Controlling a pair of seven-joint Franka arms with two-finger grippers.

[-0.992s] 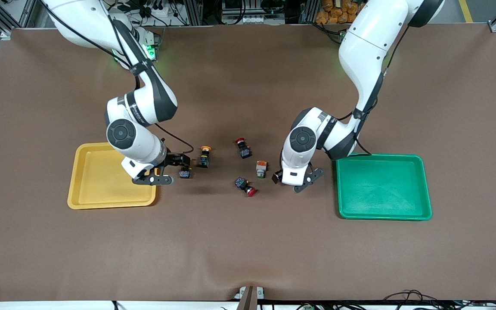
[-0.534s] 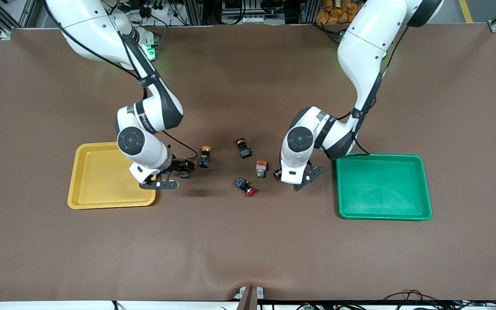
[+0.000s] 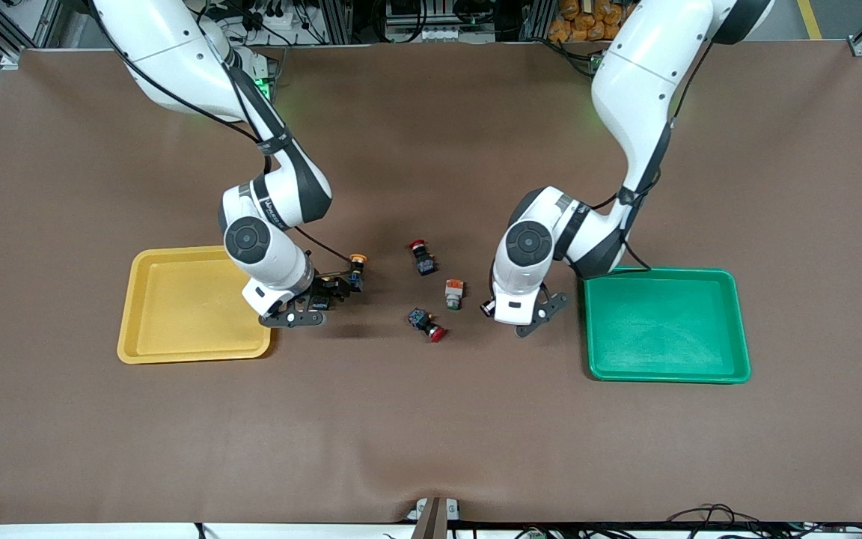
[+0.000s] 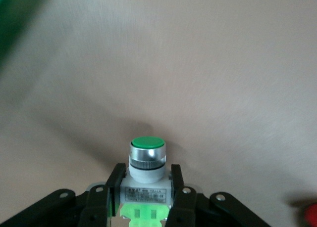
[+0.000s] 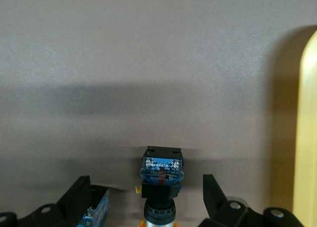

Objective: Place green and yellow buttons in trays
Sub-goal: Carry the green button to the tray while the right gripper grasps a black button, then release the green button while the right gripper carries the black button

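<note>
The left gripper [image 4: 146,200], low over the table [image 3: 431,419] beside the green tray [image 3: 667,326], has its jaws clamped on the white body of the green-capped button [image 4: 147,153], cap outward, likely so it can be lifted across to that tray. The right gripper [image 5: 148,207] has its jaws apart astride a black-bodied button [image 5: 161,170] lying on the table just beside the yellow tray [image 3: 176,307]; its cap is cut off, probably yellow-orange. In the front view the left gripper hides its button and the right one partly hides its own. Another yellow-capped button [image 3: 357,269] stands close by.
</note>
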